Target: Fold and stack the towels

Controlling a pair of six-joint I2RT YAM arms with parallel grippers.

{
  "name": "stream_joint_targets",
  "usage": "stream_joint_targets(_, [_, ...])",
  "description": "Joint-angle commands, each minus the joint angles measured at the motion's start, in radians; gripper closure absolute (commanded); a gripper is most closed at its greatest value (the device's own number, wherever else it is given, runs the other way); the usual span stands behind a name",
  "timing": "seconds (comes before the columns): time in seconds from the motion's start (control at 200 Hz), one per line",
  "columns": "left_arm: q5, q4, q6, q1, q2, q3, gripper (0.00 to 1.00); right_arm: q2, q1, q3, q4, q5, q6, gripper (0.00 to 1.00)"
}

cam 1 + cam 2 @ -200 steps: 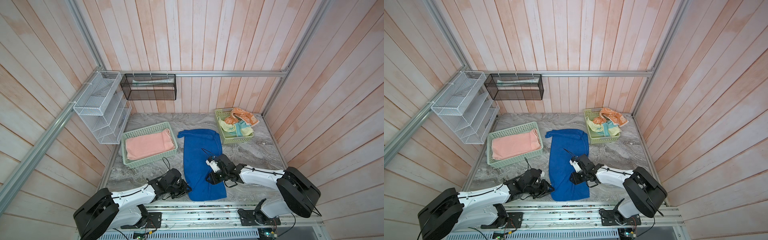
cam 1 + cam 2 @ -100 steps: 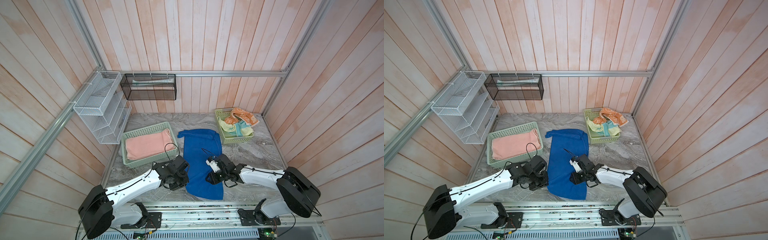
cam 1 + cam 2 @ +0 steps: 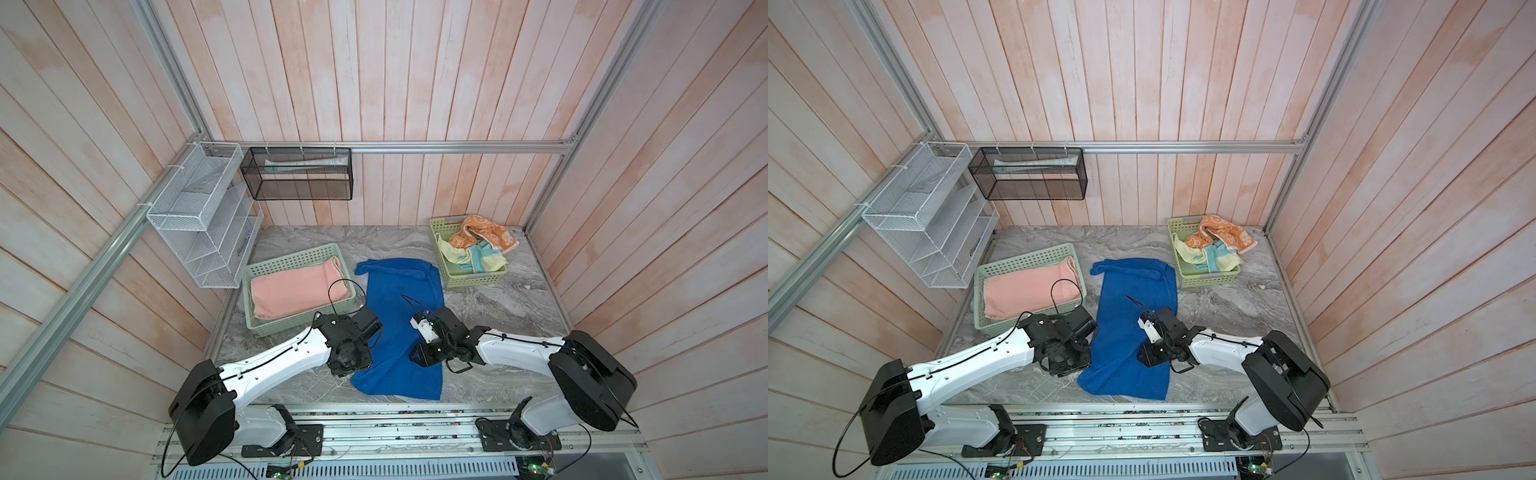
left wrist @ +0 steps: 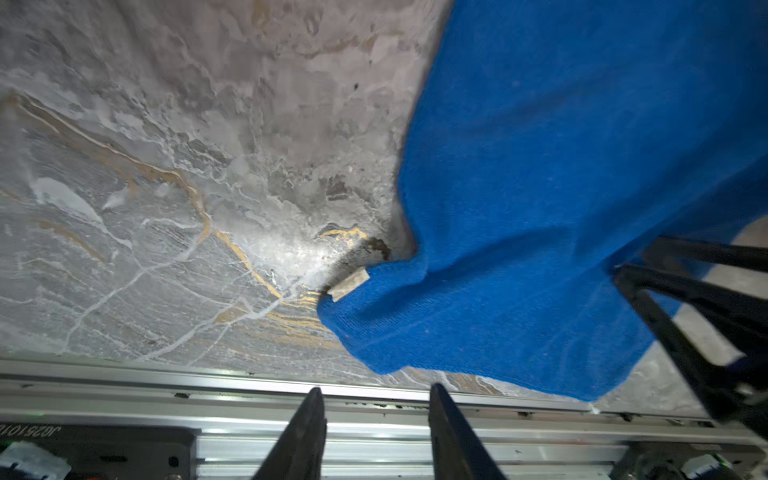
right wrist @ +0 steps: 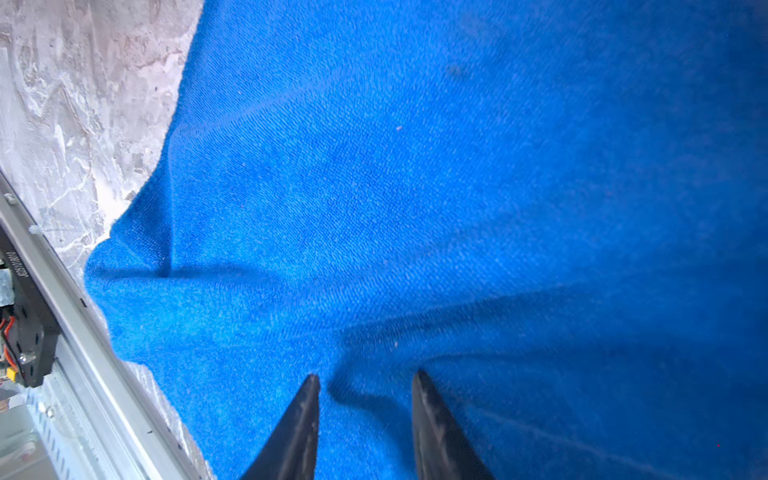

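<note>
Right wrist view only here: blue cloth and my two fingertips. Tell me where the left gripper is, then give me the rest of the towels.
Observer: The left gripper is open and empty, beside the blue towel's near left corner.
Operator: Now the other towels.
Observer: The pink towel lies folded in the left basket.
Operator: Go on.
Observer: The orange towel and the yellow towel lie crumpled in the far right basket; the orange one hangs over its rim.
</note>
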Motion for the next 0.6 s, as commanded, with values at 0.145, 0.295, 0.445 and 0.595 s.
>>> stream_joint_targets(0.145, [0.176, 0.361, 0.077, 0.031, 0.058, -0.167, 0.61, 0.018, 0.036, -0.066, -0.234, 0.042, 0.05, 0.61])
stream_joint_targets(0.295, [0.162, 0.356, 0.038, 0.017, 0.09, -0.233, 0.61, -0.028, 0.05, -0.107, -0.249, 0.039, 0.099, 0.6])
stream_joint_targets(0.445, [0.126, 0.267, -0.073, -0.049, 0.023, -0.296, 0.61, -0.073, 0.063, -0.121, -0.266, 0.038, 0.128, 0.61])
stream_joint_targets(0.595, [0.1, 0.179, -0.127, -0.098, -0.029, -0.284, 0.61, -0.126, 0.069, 0.0, -0.354, 0.096, 0.079, 0.59])
